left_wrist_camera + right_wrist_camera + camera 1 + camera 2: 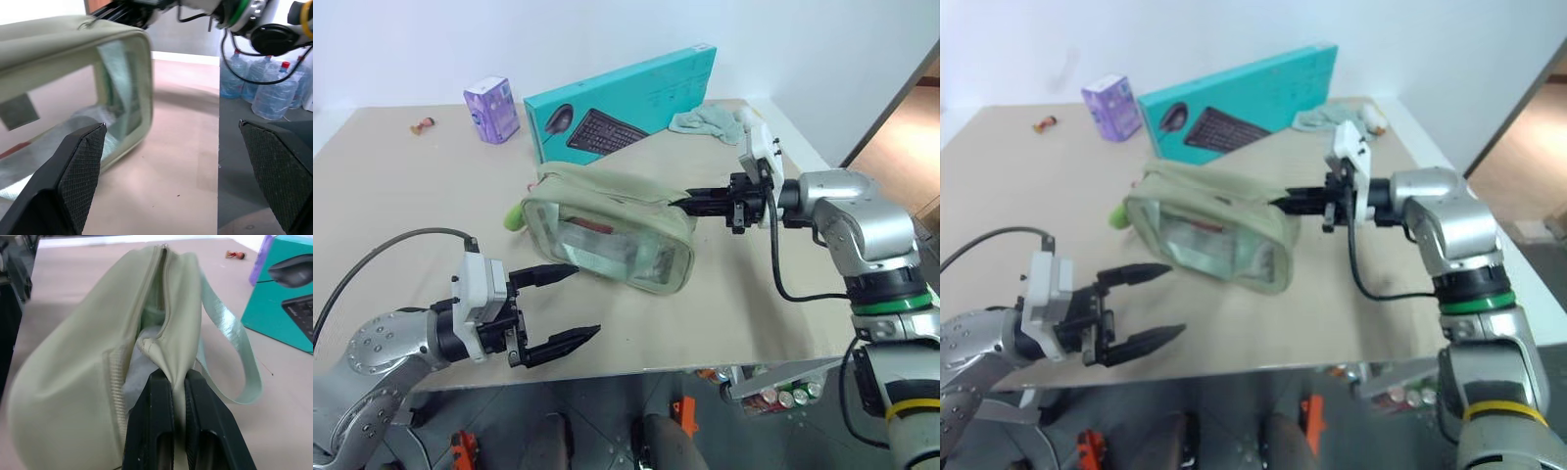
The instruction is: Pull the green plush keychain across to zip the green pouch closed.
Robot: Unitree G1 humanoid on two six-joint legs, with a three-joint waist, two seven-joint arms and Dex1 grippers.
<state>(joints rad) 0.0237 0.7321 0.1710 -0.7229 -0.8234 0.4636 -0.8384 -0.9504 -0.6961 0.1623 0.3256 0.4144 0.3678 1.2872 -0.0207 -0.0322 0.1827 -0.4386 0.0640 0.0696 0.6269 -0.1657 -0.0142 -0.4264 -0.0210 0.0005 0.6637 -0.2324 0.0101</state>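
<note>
Mostly hidden behind the left end of the green pouch [607, 230]: the green plush keychain [513, 215], just a lime sliver. Contents blurred behind the clear window. Pale sage, boxy, lying mid-table [401, 196], zipper partly open along the top, strap hanging on the far side. Right gripper [176, 382] clamped on a fold of pouch fabric at its right end. Left gripper [570, 304] spread wide, empty, near the pouch's front. Teal keyboard box [626, 98] behind.
</note>
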